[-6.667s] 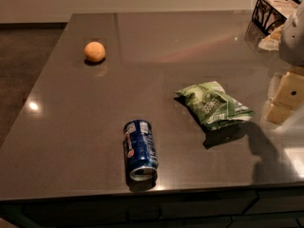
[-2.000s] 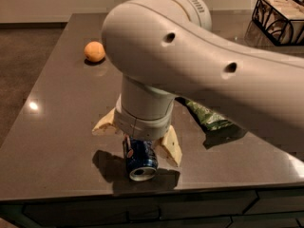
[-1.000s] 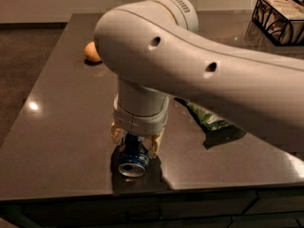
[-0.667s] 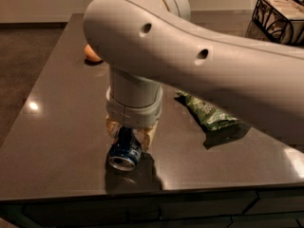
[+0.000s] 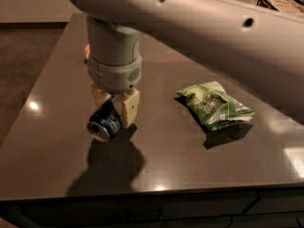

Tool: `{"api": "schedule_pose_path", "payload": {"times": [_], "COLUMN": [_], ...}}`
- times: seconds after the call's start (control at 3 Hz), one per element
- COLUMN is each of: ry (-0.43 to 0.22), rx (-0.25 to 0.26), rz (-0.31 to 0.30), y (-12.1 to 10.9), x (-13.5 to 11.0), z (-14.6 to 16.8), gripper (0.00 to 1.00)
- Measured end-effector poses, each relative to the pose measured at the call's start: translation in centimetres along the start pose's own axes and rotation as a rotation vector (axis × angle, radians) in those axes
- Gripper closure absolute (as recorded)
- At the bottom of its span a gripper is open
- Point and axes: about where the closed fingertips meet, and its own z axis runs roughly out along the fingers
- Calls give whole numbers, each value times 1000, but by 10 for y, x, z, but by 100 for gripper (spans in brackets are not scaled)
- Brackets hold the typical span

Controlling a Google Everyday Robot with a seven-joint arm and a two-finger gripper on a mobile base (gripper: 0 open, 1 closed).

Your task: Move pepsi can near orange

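Note:
The pepsi can (image 5: 104, 124), dark blue with a silver end facing me, lies sideways between my gripper's pale yellow fingers (image 5: 129, 108). My gripper (image 5: 112, 109) is shut on the can and holds it slightly above the dark table (image 5: 52, 141), over its own shadow at the front left. The orange (image 5: 87, 50) shows only as a thin orange sliver at the far left of the table, mostly hidden behind my wrist.
A green and white snack bag (image 5: 213, 105) lies right of the can on the table. A dark wire basket (image 5: 280, 1) stands at the far right corner. My large grey arm (image 5: 213, 27) fills the upper right of the view. The table's front edge runs along the bottom.
My gripper closed on the can and carried it left and away from the front edge, off the table surface. The arm swung left, hiding most of the orange.

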Motion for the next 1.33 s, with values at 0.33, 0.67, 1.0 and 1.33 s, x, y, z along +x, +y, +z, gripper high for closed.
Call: {"api": "schedule_pose_path", "payload": {"times": [0.33,0.67,1.0,1.33], "ry": [-36,-36,-36,-25], "rx": [-3,18,19,21], "rz": [165,196,193,240], "y": [-28,-34,-34,-43], "x": [14,14,14,35], "z": [-2,-4,-4,-1], "gripper": [100,100,100,100]}}
